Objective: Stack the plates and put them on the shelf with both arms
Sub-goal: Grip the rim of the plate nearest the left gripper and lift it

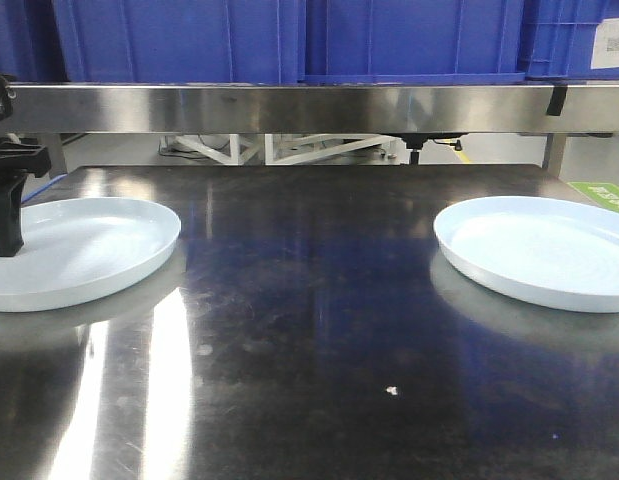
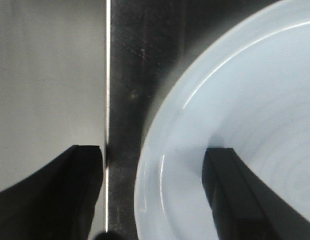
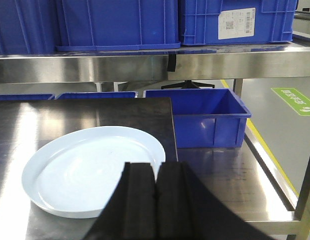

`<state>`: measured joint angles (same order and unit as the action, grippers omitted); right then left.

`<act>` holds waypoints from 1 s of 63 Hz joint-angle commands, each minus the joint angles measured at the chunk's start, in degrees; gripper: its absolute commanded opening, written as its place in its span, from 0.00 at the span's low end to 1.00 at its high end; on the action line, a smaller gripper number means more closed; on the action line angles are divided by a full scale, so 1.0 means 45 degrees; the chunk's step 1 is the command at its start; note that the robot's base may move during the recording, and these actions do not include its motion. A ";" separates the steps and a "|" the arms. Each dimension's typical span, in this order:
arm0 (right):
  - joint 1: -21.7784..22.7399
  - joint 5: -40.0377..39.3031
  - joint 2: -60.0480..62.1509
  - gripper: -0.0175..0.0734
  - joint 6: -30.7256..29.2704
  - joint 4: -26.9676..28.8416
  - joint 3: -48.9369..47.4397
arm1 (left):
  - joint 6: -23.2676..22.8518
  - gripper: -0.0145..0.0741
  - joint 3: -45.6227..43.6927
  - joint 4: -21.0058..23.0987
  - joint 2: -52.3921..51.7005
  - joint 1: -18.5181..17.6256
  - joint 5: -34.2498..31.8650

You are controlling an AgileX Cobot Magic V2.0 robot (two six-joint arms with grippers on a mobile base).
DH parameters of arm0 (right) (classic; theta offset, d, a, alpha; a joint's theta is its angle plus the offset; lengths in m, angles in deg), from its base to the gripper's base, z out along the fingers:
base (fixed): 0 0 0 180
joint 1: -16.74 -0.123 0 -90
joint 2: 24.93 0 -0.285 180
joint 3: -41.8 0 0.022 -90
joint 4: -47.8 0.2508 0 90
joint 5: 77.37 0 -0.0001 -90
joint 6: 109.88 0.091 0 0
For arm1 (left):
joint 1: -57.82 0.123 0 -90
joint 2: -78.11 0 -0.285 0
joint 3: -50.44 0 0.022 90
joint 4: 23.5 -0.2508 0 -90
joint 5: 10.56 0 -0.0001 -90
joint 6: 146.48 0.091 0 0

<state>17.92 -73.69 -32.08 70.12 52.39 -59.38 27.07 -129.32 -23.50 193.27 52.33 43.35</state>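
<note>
Two pale bluish-white plates lie apart on the steel tabletop, the left plate [image 1: 84,250] [image 2: 235,100] and the right plate [image 1: 539,250] [image 3: 94,170]. My left gripper [image 1: 4,240] [image 2: 153,152] is open and straddles the left plate's outer rim. One of its fingers [image 2: 235,195] is over the plate's inside and the other stands off the table's edge. My right gripper [image 3: 155,167] is shut on nothing, held level well above the table, short of the right plate; it is out of the front view. The shelf [image 1: 289,105] [image 3: 144,65] runs across the back.
Blue crates [image 1: 289,40] stand on the shelf. A blue bin [image 3: 205,117] sits on a lower steel surface right of the tabletop [image 1: 309,330]. The table's left edge [image 2: 107,75] lies close to the left plate.
</note>
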 commanded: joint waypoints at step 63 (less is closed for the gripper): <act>0.0031 -0.1035 0.0265 0.25 0.0000 -0.0131 -0.0195 | 0.2104 0.26 -0.0339 0.4654 -0.4025 -0.0519 0.0675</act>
<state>17.92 -73.69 -32.08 70.12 52.36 -59.38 34.98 -129.42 -8.00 179.77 51.77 45.93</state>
